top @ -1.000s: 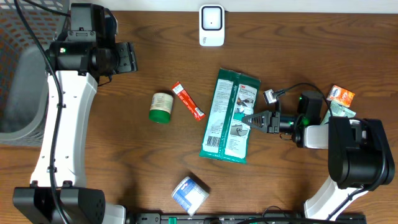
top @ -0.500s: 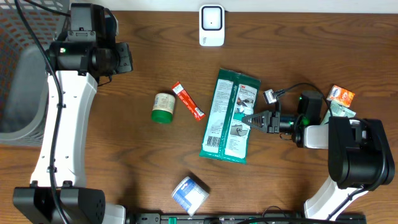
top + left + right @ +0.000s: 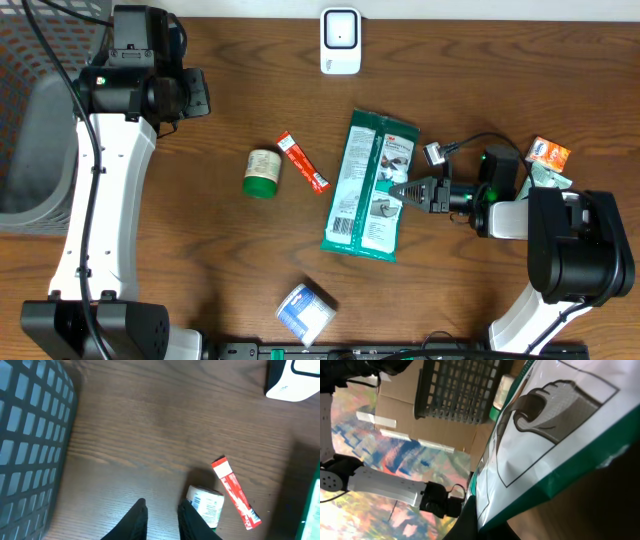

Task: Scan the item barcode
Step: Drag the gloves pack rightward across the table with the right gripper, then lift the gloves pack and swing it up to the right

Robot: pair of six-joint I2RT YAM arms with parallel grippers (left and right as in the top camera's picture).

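My right jaws pinch the green pack [image 3: 365,185]; left jaws barely apart, empty. I'd lift flat, barcode [image 3: 343,228] facing scanner [image 3: 340,40].

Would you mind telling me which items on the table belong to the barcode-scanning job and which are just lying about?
For the job: green package, pinched at its edge by the right gripper; white scanner.

Lying about: green-lidded jar; red sachet; blue-and-white can; orange packet; grey basket.
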